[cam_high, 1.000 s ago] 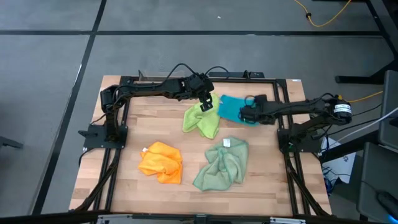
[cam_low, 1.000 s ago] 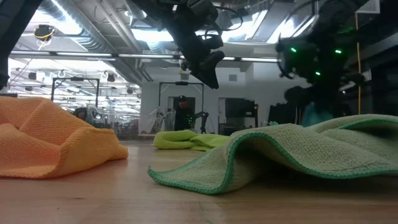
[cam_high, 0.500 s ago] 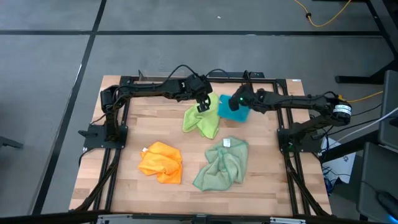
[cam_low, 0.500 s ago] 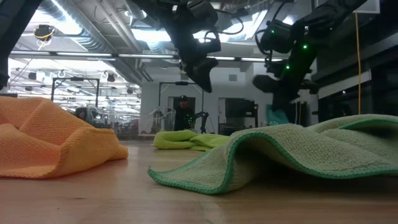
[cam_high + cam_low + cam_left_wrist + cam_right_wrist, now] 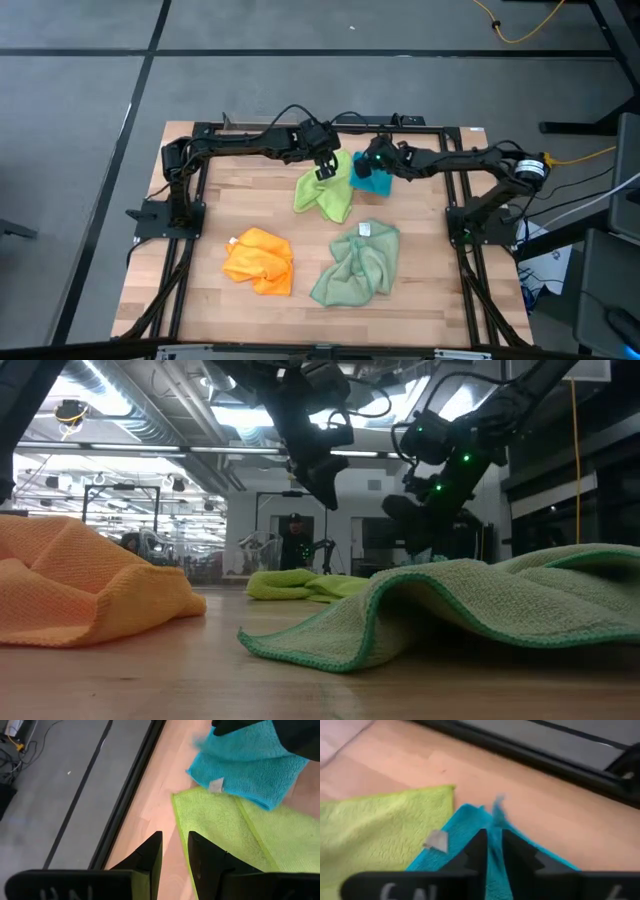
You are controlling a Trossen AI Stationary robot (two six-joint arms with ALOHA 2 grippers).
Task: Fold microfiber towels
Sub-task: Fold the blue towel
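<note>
Four towels are on the wooden table. The lime green towel [image 5: 325, 195] lies crumpled at the far middle. The teal blue towel [image 5: 375, 183] lies bunched just to its right, its edge against the lime one [image 5: 225, 845]. The orange towel [image 5: 258, 262] and the pale sage towel [image 5: 358, 262] lie crumpled near the front. My left gripper [image 5: 325, 172] hangs over the lime towel's far corner, fingers slightly apart and empty. My right gripper [image 5: 372, 162] is at the teal towel's far end, opening on it. My right gripper is letting go of a raised part of the teal towel [image 5: 492, 827] between its two fingers; edge or fold, I cannot tell. The fingers slant down from the table's right side. The rest of the towel [image 5: 245, 765] lies slack on the table below.
A black frame rail [image 5: 330, 125] runs along the table's far edge, close behind both grippers, with side rails left and right. A small white label [image 5: 365, 229] sits on the sage towel. Bare wood lies between the towels. A person [image 5: 293, 540] stands far off in the room.
My right gripper has gone toward the table's left and far edge and has tipped downward, carrying the teal towel's right part with it. That part now lies over the left part, which stayed in place, so the towel looks narrower.
</note>
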